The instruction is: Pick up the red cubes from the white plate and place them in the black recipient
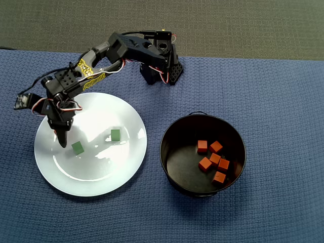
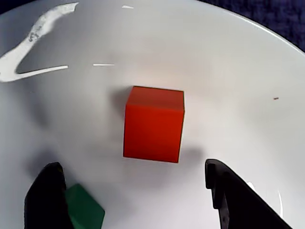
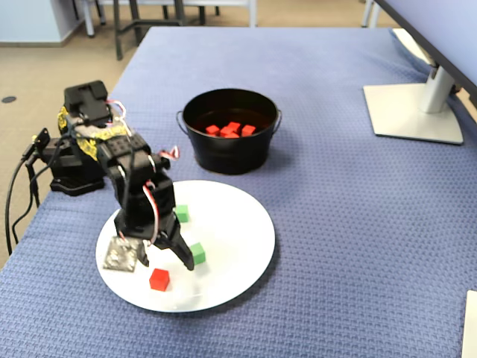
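Wrist view shows the gripper [image 2: 138, 200] with its jaws apart above the plate [image 2: 248, 62], 1 red cube [image 2: 153, 124] lying just ahead of the gap, so a good grab likely means easing forward and down until the cube sits squarely between the fingers, clear of the green cube [image 2: 85, 210] by the left finger. I count 1 red cube and 2 green cubes on the plate, and 6 red cubes [image 1: 213, 160] visible in the pot [image 1: 172, 152].

Bare plate [image 2: 228, 62] around red cube [image 2: 153, 124] — green cube [image 2: 83, 210] beside one finger.
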You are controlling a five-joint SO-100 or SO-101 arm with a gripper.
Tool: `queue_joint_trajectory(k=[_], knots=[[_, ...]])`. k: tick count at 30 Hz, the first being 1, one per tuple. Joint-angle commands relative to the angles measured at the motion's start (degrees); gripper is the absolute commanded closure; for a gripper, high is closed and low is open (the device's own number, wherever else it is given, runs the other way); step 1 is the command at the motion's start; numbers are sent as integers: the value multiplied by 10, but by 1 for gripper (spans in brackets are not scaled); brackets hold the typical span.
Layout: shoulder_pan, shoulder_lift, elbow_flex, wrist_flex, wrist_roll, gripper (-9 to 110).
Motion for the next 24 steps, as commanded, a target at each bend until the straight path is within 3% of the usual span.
queue_joint_trajectory(k=[1,18,20,23,24], knots=[[14,-8,-74,6,-25,71],[20,-58,-150,18,-4,75],[20,-57,-149,18,-5,80],[19,-57,-148,17,3,102],[19,-57,-147,17,0,102]])
